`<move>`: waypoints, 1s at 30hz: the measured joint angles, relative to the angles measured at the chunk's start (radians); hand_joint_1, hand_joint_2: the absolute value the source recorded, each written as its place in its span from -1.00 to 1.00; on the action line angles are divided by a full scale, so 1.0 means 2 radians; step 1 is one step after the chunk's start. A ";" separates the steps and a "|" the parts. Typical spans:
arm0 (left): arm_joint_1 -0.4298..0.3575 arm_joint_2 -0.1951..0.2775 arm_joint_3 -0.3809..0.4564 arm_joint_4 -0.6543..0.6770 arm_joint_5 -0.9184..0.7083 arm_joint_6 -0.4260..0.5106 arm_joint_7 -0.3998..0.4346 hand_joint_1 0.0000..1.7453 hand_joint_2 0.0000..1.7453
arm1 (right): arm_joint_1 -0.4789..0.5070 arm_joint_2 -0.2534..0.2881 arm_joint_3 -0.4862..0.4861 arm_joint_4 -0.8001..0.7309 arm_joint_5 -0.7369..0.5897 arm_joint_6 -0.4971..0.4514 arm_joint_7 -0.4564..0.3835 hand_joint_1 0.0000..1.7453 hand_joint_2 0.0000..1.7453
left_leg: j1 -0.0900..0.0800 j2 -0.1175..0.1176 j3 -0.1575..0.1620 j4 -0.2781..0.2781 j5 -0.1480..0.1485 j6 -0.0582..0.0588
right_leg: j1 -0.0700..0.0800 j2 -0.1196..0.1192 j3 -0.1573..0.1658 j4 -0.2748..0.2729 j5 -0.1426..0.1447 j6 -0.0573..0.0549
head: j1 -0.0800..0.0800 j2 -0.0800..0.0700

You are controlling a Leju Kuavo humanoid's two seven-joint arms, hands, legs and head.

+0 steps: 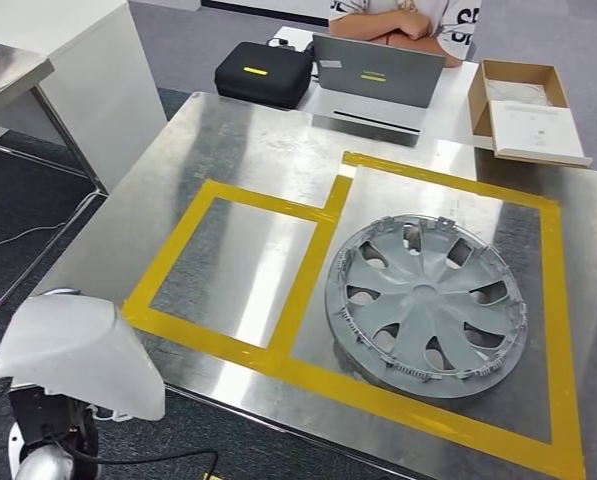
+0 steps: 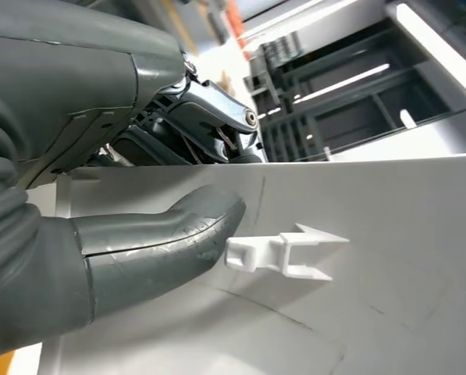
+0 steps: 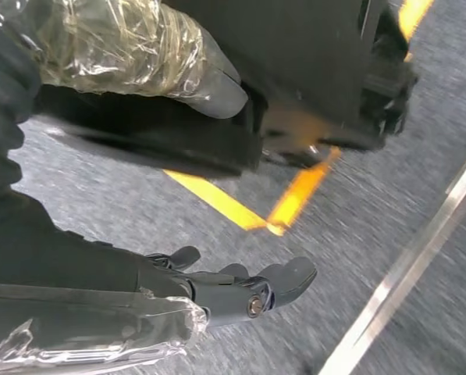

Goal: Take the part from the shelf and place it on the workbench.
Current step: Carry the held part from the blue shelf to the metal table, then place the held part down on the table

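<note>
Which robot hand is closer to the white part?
Left. The left hand grips the white part itself, thumb pressed on its surface, at the workbench's near left corner. The right hand hangs open over the grey floor, away from the part.

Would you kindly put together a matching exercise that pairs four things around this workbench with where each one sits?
Things:
1. wheel cover
2. white part
3. black case
4. cardboard box

Places:
A. far right, behind the workbench
B. inside the larger yellow-taped area
C. gripped by the left hand, off the workbench's near left corner
D. behind the workbench, left of the laptop

Pairs: 1-B, 2-C, 3-D, 4-A
</note>
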 joint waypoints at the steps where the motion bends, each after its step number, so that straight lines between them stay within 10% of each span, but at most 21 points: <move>1: -0.011 0.003 0.010 0.006 0.001 -0.006 0.002 1.00 1.00 | 0.000 0.000 0.003 -0.002 0.001 0.004 0.002 -1.00 1.00 | -0.001 0.000 -0.001 0.001 0.000 -0.003 | 0.000 0.000 0.011 -0.022 0.006 -0.002 | 0.000 0.000; 6: -0.047 0.012 0.040 0.027 0.004 -0.018 0.004 1.00 1.00 | -0.001 0.001 0.012 -0.007 0.003 0.010 0.005 -1.00 1.00 | -0.002 0.000 -0.007 0.009 -0.005 -0.016 | 0.000 0.004 0.018 -0.039 0.008 -0.019 | -0.004 0.000; 10: -0.059 0.018 0.050 0.039 0.001 -0.023 0.005 1.00 1.00 | -0.001 0.001 0.017 -0.009 0.005 0.012 0.005 -1.00 1.00 | 0.000 0.001 -0.057 0.117 -0.057 -0.022 | 0.000 0.003 0.020 -0.040 0.007 -0.027 | -0.007 0.000; 12: -0.073 0.022 0.058 0.052 0.009 -0.033 0.009 1.00 1.00 | -0.001 0.001 0.020 -0.011 0.007 0.017 0.006 -1.00 1.00 | 0.000 0.001 -0.070 0.138 -0.052 -0.021 | 0.001 0.004 0.021 -0.040 0.007 -0.027 | -0.007 0.000; 16: -0.113 0.033 0.081 0.079 0.032 -0.061 0.014 1.00 1.00 | -0.002 0.001 0.028 -0.015 0.012 0.027 0.009 -1.00 1.00 | -0.002 0.000 -0.024 0.034 0.009 -0.013 | 0.005 0.005 0.024 -0.039 0.004 -0.025 | -0.006 0.000; 21: -0.157 0.050 0.118 0.120 0.055 -0.095 0.020 1.00 1.00 | -0.003 0.000 0.035 -0.020 0.017 0.035 0.010 -1.00 1.00 | -0.001 0.001 -0.014 0.002 0.009 -0.005 | 0.007 0.005 0.016 -0.034 -0.001 -0.015 | -0.005 0.000; 26: -0.202 0.066 0.155 0.179 0.044 -0.120 0.022 1.00 1.00 | -0.004 -0.001 0.044 -0.021 0.021 0.041 0.008 -1.00 1.00 | 0.001 0.003 -0.011 -0.001 0.010 0.000 | 0.003 0.003 -0.051 0.095 -0.052 -0.006 | -0.001 0.000; 28: -0.220 0.071 0.164 0.206 0.033 -0.123 0.022 1.00 1.00 | -0.005 -0.002 0.048 -0.021 0.023 0.043 0.007 -1.00 1.00 | 0.001 0.002 -0.010 -0.001 0.010 0.001 | 0.003 0.003 -0.052 0.087 -0.032 -0.006 | 0.000 0.000; 30: -0.240 0.075 0.170 0.232 0.024 -0.121 0.022 1.00 1.00 | -0.006 -0.002 0.052 -0.021 0.026 0.044 0.008 -1.00 1.00 | 0.001 0.001 -0.008 -0.001 0.009 -0.001 | 0.003 0.002 -0.024 0.022 0.005 -0.009 | 0.000 0.000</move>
